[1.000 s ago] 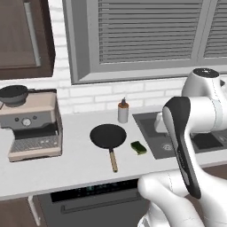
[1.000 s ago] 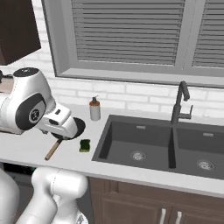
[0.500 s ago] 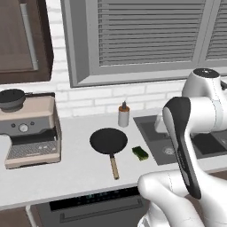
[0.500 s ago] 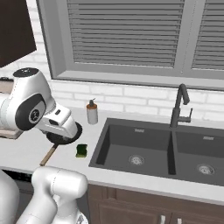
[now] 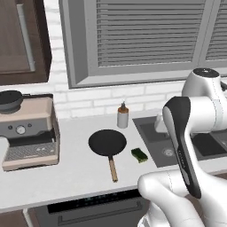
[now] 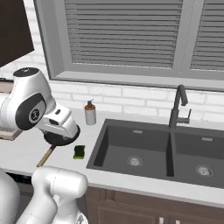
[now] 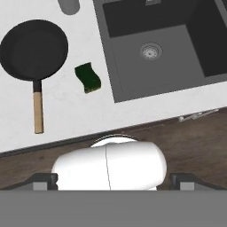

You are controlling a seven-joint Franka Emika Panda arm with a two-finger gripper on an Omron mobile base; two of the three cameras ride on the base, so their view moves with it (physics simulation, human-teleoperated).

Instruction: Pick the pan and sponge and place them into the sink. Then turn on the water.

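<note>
You are looking at the pan (image 5: pixel 107 142) lying flat on the white table (image 5: pixel 66 177), its wooden handle pointing toward the front edge. The sponge (image 5: pixel 139 154) is sitting just beside the pan's right side, apart from it, between the pan and the sink (image 6: pixel 131 144). The sink's two dark basins are lying to the right, with the tall tap (image 6: pixel 176 107) standing behind the divider and pointing no stream into either basin. A soap bottle (image 5: pixel 123 115) is standing behind the pan near the brick wall, and a coffee machine (image 5: pixel 26 131) is sitting well to the left with a dark pot (image 5: pixel 9 98) on top. Your pincer is standing fully open and gripping nothing, looking down from above the table's front edge.
</note>
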